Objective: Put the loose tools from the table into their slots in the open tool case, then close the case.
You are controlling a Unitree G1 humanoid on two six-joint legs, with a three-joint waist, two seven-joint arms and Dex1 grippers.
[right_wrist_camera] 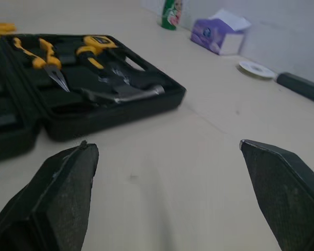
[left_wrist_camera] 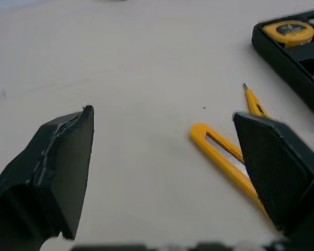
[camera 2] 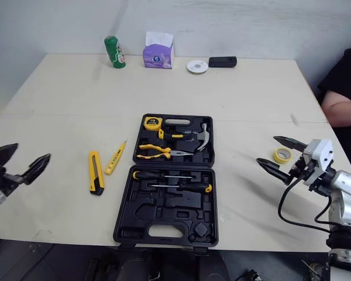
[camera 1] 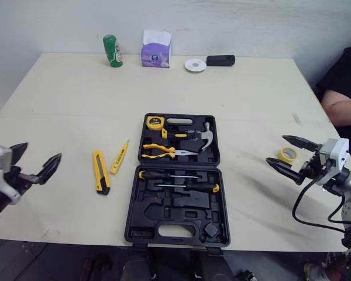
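Note:
The black tool case point(camera 1: 178, 175) lies open at the table's middle, holding a tape measure point(camera 1: 155, 122), hammer point(camera 1: 205, 136), pliers point(camera 1: 159, 151) and screwdrivers point(camera 1: 181, 186). Left of it on the table lie a yellow utility knife point(camera 1: 100, 172) and a yellow tester screwdriver point(camera 1: 119, 157). A yellow tape roll point(camera 1: 288, 154) sits to the case's right. My left gripper point(camera 1: 38, 163) hovers open near the table's left front, left of the knife. My right gripper point(camera 1: 288, 155) is open beside the tape roll, empty.
Along the far edge stand a green can point(camera 1: 112, 51), a purple tissue box point(camera 1: 155, 50), a white disc point(camera 1: 195, 65) and a black oblong object point(camera 1: 220, 60). A person's arm point(camera 1: 342, 108) in a dark sleeve rests at the right edge.

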